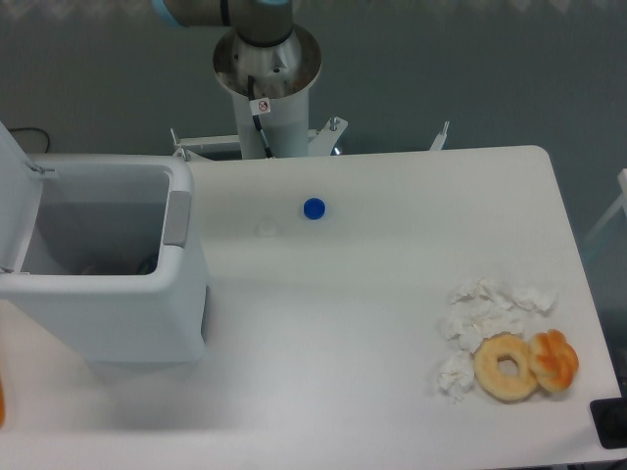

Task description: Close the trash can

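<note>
White desk (372, 323) with rounded corners fills most of the overhead view, grey floor beyond it at the top and right. Large white boxy plastic trash can (108, 294) stands on the left side of the desk, open; its flat white hinged lid (15, 196) is raised up at the far left edge, tilted back, partly cut off by the frame. Grey latch strip (177, 217) sits on the can's right rim. Interior of the can is shadowed; contents cannot be made out. Robot arm's silver base column (266, 78) rises behind the desk's far edge, with a light-blue joint cap at the top of the frame; the hand is out of view, so its state cannot be told. Small blue round bottle cap (313, 208) lies near the desk's far middle, with a small pale cap (265, 228) just beside it to the left. Crumpled white tissues (485, 318) lie near the right front, touching a tan ring-shaped doughnut (506, 366), which touches an orange-glazed pastry (554, 359) on its right.
</note>
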Action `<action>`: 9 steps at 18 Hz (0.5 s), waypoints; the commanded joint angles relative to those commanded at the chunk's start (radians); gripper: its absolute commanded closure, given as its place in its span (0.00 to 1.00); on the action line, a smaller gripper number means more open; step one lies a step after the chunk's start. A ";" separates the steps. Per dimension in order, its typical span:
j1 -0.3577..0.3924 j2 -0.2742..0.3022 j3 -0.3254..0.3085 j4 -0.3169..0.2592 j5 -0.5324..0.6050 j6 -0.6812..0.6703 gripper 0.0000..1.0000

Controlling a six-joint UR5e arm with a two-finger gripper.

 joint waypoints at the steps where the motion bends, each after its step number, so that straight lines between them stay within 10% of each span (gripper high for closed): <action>1: -0.008 -0.003 0.000 0.002 0.000 0.002 0.00; 9: -0.031 -0.046 0.009 0.002 0.000 0.002 0.00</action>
